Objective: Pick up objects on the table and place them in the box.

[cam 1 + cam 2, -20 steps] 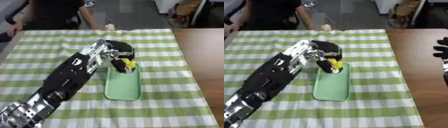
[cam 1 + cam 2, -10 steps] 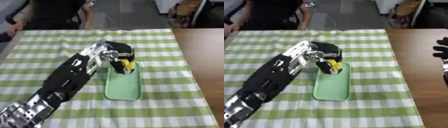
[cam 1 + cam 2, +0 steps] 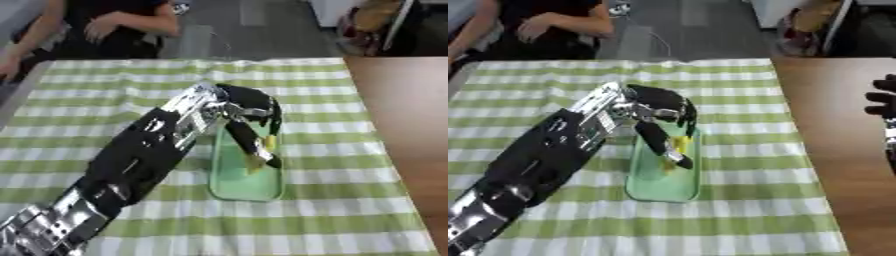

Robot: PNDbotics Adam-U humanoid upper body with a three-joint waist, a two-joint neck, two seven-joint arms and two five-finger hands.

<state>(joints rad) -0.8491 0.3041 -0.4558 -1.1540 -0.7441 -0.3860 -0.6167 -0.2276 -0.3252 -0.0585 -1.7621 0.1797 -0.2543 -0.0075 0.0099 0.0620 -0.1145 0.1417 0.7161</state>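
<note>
The left hand reached in from seven o'clock and hung over the pale green box, a shallow tray with rounded corners and a smooth, plastic-looking surface, set lengthwise on the desk so its open top faced the arm. The fingers were bent, their tips hooked down over the tray, and a small yellow object sat against them just above the tray floor; whether it was pinched or already let go could not be told. A second yellowish bit, seen past the thumb, was part of the same object. That posture suited lowering a piece inside the raised rim, which would keep it from rolling off. The green-and-white checked cloth looked soft and slightly rumpled. The right hand waited idle at three o'clock over bare brown wood, fingers relaxed and holding nothing.
</note>
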